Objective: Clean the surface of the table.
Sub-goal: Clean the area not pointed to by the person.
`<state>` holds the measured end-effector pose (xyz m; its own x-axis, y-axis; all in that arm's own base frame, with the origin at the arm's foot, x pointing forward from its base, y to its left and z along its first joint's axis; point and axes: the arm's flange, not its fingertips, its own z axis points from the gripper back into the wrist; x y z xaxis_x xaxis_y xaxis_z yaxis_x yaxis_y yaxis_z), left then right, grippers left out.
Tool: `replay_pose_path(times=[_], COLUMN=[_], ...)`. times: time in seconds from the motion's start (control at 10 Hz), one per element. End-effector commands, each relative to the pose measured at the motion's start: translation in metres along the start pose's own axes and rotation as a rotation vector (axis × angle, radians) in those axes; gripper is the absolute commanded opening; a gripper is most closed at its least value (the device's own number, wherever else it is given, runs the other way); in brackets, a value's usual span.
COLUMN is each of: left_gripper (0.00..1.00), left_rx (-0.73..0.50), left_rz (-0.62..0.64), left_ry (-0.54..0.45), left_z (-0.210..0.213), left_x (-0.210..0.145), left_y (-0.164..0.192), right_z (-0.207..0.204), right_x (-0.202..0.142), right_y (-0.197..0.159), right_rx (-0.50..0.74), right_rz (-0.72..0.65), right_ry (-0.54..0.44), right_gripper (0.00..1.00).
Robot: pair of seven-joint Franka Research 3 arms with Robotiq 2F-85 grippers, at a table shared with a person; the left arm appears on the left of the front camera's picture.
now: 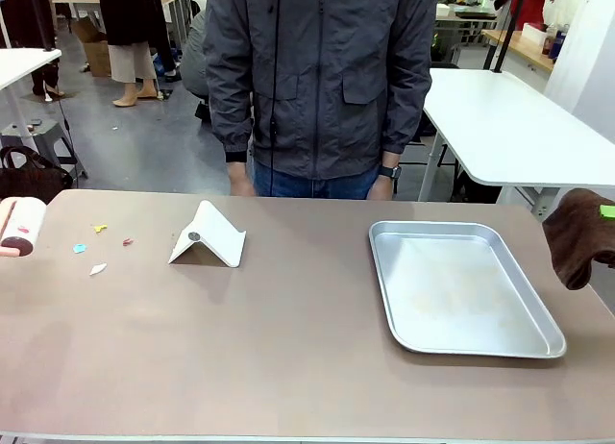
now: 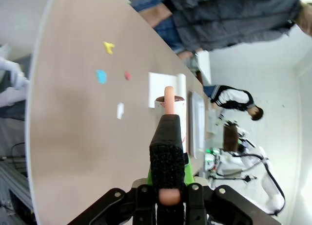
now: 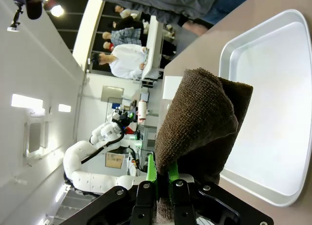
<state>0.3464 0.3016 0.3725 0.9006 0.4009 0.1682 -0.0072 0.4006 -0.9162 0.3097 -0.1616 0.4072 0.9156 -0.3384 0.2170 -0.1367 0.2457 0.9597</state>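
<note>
Left wrist view, fingers (image 2: 167, 159) pinch roller (image 2: 171, 103), right's (image 3: 151, 172) cloth (image 3: 200, 122)

In right hand (image 3: 164, 179), brown cloth (image 3: 200, 122) — silver tray (image 3: 273, 88) beyond.

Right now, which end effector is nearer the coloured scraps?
Left. The left end effector, gripping a roller, is beside the scraps; the right end effector is beside the tray.

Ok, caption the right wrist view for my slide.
Right pincer shut on a folded dark-brown terry cloth, a shiny silver metal tray beyond it.
</note>
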Motion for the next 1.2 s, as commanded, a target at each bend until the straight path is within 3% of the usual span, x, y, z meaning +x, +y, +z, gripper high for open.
replay_pose_path(times=[0.0,0.6,1.1], left_gripper=[0.22,0.22,0.22], left_rx=[0.058,0.185,0.233], left_rz=[0.070,0.156,0.123], left_ry=[-0.029,-0.027,-0.034], left_z=[-0.007,-0.045,-0.055], left_x=[0.013,0.060,0.062], left_y=[-0.004,0.029,0.039], right_z=[-0.001,-0.001,-0.001], right_x=[0.002,0.002,0.002], right_y=[0.002,0.002,0.002], right_rx=[0.008,0.008,0.008], right_rz=[0.009,0.009,0.009], right_ry=[-0.001,-0.001,-0.001], right_gripper=[0.10,0.10,0.10])
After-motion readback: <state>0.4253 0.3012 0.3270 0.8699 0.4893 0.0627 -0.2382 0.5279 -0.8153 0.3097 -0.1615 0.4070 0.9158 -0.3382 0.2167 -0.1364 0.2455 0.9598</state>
